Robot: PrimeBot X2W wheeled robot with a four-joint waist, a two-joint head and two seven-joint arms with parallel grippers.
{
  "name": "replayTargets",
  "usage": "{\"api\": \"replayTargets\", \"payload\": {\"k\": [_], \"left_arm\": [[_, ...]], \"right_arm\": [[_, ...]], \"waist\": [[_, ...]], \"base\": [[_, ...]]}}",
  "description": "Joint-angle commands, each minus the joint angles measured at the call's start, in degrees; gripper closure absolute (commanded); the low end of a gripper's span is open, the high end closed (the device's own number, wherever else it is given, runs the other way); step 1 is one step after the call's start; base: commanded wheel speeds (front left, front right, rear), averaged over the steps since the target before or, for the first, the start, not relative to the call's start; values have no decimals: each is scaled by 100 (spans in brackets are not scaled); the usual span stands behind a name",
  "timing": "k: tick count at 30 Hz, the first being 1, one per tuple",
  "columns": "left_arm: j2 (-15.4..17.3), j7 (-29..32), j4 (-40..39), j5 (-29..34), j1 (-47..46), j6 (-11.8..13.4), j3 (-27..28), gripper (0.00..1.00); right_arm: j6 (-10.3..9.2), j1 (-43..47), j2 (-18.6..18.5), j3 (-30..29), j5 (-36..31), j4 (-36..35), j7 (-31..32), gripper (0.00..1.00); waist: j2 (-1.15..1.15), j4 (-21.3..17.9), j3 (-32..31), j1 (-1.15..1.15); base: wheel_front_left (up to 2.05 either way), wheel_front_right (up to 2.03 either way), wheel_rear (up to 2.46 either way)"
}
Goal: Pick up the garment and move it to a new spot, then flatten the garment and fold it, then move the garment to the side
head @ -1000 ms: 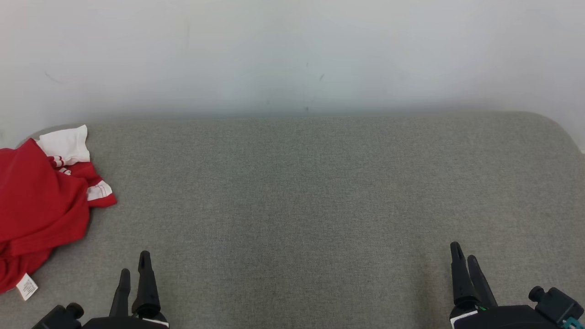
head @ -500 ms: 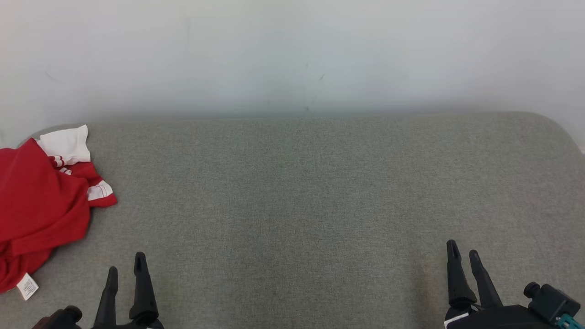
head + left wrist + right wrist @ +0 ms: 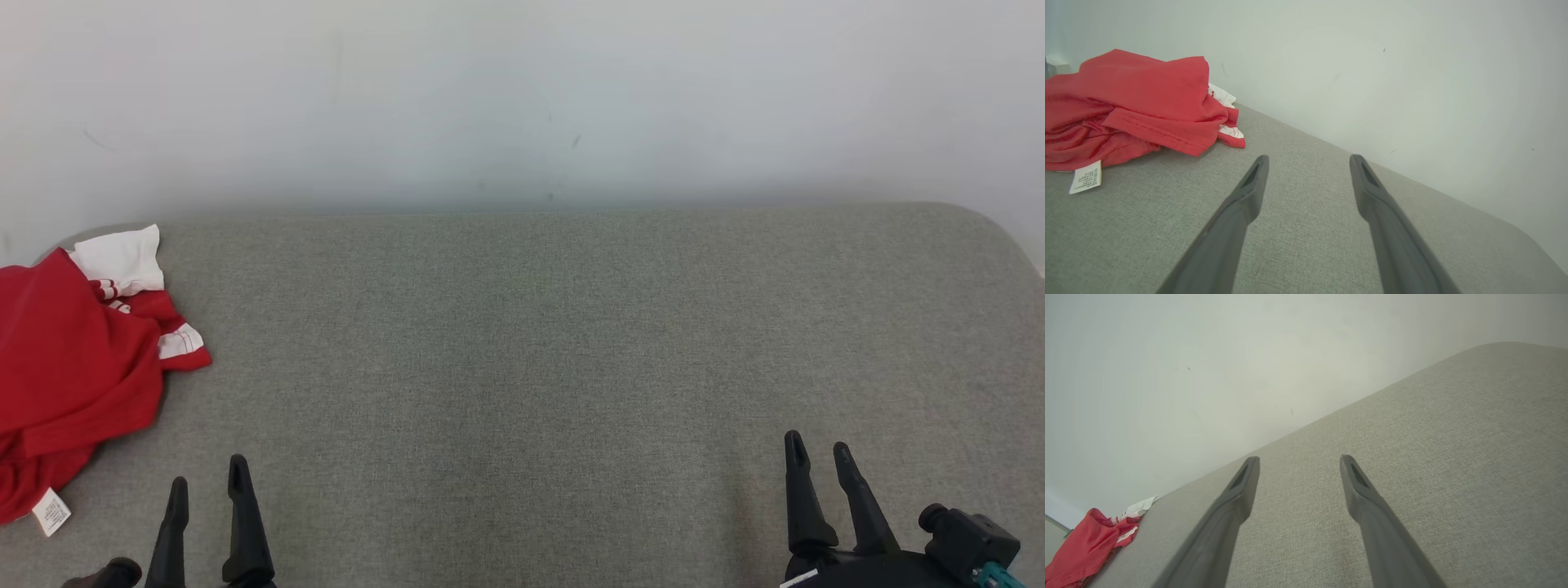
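Head view: red garment (image 3: 73,367) crumpled at left, untouched; left hand (image 3: 207,472), right hand (image 3: 816,443) both wide, empty. Step: pickup; likely needs leftward reach.

The garment (image 3: 73,376), at nine o'clock in the head view, is bright red, with a plain white panel (image 3: 122,257) at its far edge and thin red-and-white stripes where the two meet. Its cuff (image 3: 181,343) carries a white band, possibly with red stitching; it is too small to be sure. The care label (image 3: 51,513) at its near corner is white with fine grey print. The cushion (image 3: 531,343) is a plain heathered grey weave. The wall (image 3: 522,90) is off-white with a few faint dark specks. The left gripper (image 3: 207,472) and right gripper (image 3: 816,443) are matt black; a teal fitting (image 3: 998,576) shows at five o'clock.
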Motion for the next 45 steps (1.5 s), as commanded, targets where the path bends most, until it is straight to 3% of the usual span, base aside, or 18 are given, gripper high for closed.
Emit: {"api": "replayTargets", "payload": {"k": [1, 26, 36, 45], "left_arm": [[31, -69, -90, 109, 24, -4, 13, 0], [39, -375, -180, 1791, 282, 48, 164, 0], [42, -484, -263, 2071, 397, 34, 383, 0], [41, -563, -400, 2508, 505, -243, 349, 0]], "right_arm": [[-8, 38, -36, 19, -133, -65, -54, 0], [-10, 122, -41, 70, -1433, -128, -366, 0], [-11, 161, -41, 42, -1697, -126, -470, 0], [-12, 189, -39, 70, -1945, -145, -562, 0]], "waist": [[0, -1, 1, 0], [0, 32, -4, 0], [0, 50, -49, 0], [0, 84, -50, 0]], "base": [[0, 0, 0], [0, 0, 0], [0, 0, 0], [0, 0, 0]]}}
